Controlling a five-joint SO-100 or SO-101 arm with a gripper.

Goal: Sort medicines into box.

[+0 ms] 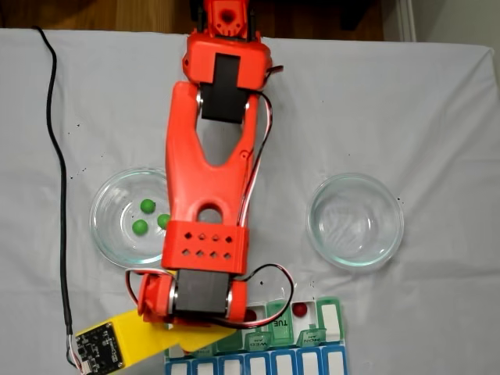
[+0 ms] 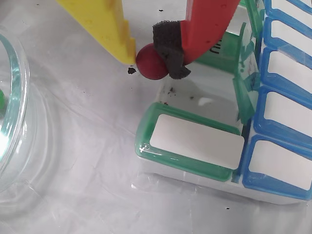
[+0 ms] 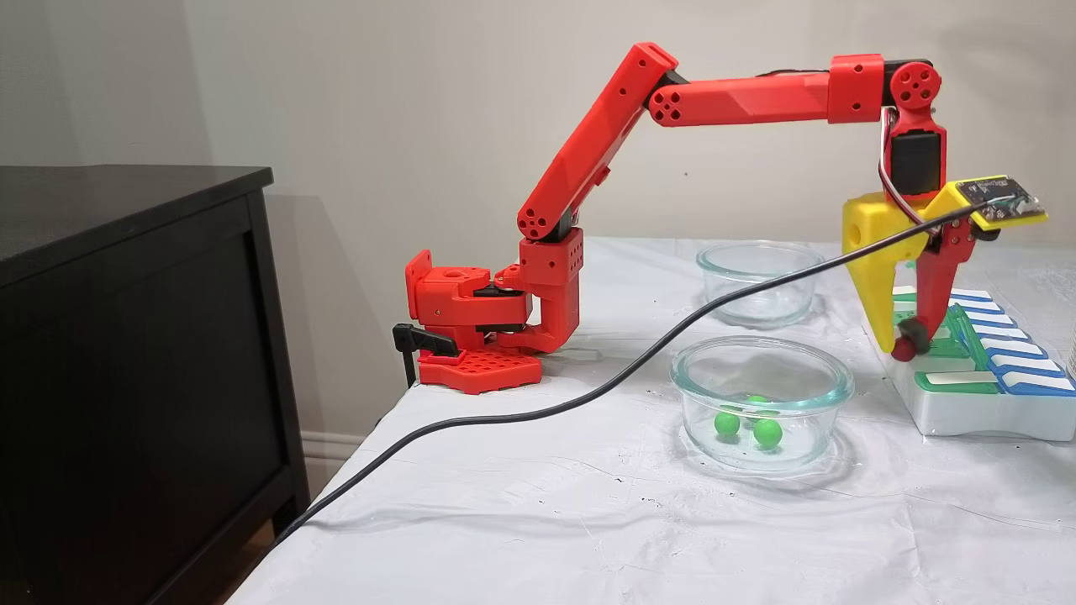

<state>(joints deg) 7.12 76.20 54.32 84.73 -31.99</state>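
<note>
My gripper is shut on a dark red ball, pinched between the yellow finger and the red finger's black foam pad. In a fixed view the gripper holds this ball just above the near end of the box. The box has green lids, some of them flipped open, and the ball hangs over the edge of an open white compartment. Another red ball lies in an open compartment. Three green balls rest in the left glass dish.
An empty glass dish stands to the right of the arm in a fixed view. A black cable runs along the left of the white cloth to the wrist camera. Blue-lidded compartments line the box's far row. A dark cabinet stands beside the table.
</note>
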